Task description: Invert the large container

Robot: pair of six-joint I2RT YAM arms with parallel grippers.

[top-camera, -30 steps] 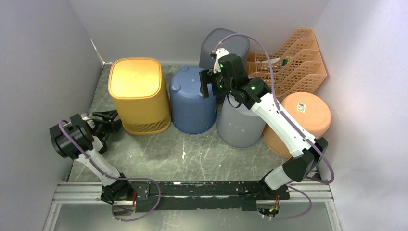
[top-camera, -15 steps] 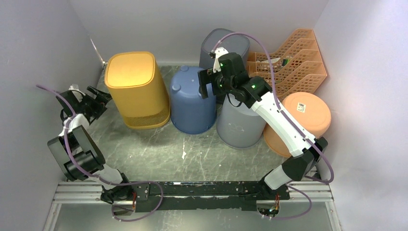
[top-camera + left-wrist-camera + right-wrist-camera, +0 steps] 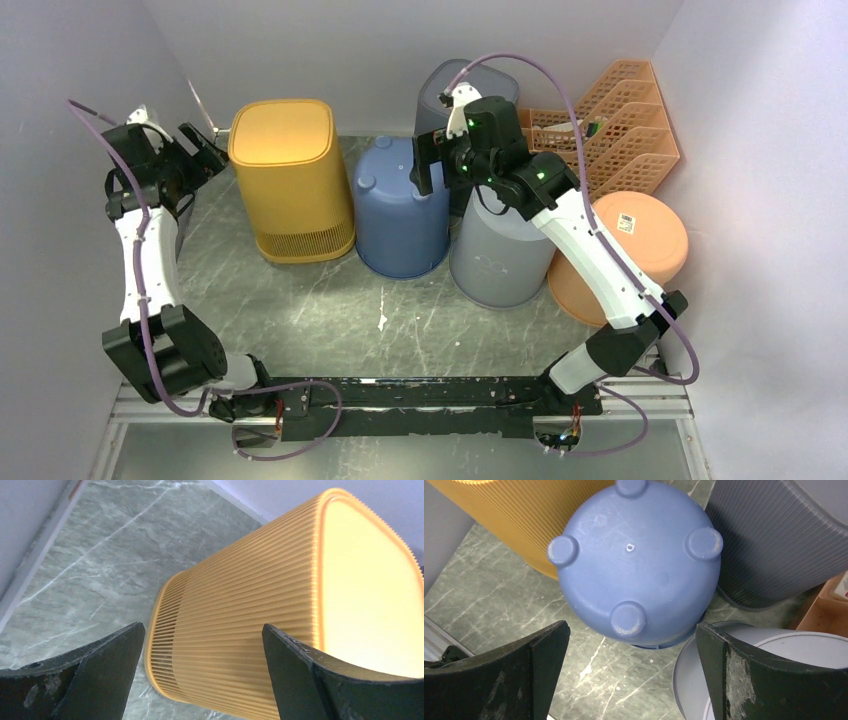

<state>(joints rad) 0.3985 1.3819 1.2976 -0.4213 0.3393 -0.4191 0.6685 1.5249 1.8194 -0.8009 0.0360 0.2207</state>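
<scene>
Left claw point(image 3: 203, 150) gapes wide beside the yellow bin point(image 3: 290, 180) standing closed end up, right claw point(image 3: 631, 628) spread open over the blue bucket point(image 3: 639, 565).

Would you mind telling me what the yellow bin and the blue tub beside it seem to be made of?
Yellow bin: likely moulded plastic, matte; fine ribs and a slotted band show. Blue tub: probably plastic, smooth, lightly scuffed, with four moulded feet.

overhead spans all; both close wrist views share the yellow bin point(image 3: 240, 630).
</scene>
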